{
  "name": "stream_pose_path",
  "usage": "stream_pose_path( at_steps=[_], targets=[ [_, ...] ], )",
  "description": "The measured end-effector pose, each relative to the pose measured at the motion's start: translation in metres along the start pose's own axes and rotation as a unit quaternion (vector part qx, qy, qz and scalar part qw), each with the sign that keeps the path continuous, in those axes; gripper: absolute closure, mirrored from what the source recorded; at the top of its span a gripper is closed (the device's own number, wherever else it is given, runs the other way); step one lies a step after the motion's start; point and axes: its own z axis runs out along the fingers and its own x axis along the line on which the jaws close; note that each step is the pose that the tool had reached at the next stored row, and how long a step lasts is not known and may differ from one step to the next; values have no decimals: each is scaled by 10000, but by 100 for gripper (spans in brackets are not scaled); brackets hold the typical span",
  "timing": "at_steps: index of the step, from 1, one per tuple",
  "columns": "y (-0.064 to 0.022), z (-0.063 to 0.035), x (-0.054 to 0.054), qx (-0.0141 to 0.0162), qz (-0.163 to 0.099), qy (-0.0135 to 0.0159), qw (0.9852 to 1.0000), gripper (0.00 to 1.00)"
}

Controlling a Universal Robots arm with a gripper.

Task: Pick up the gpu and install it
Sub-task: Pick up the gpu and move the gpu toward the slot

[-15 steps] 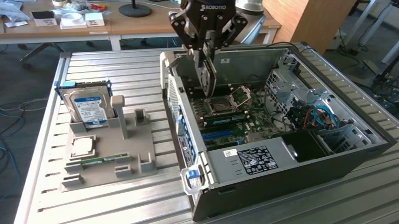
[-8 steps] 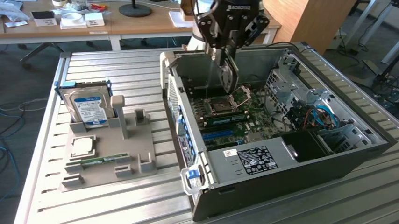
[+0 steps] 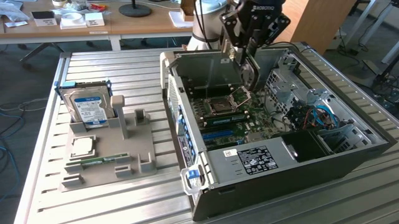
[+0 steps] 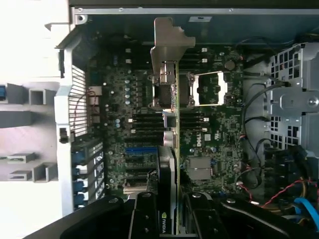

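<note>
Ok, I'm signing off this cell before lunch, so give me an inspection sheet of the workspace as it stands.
Surface: slatted metal table carrying a grey fixture and an open PC case.
Job's things: gpu held on edge over the motherboard.
Clutter: hard drive, square chip and memory stick in the fixture.
Grippers: gripper shut on the gpu.
Cables: blue and red leads inside the case.
Surroundings: wooden desk with small boxes behind; cables on the floor.

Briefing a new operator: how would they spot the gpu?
Find the open computer case on the slatted table. Above its motherboard, the end effector holds the gpu on edge. It is a thin card with a silver bracket, unlike the blue-labelled hard drive outside the case.
</note>
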Motion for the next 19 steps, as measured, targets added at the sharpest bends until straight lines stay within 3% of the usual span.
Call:
stream_pose_path(
  at_steps=[19],
  targets=[
    [29, 18, -692, -15, -1, 1, 10000, 73]
  ],
)
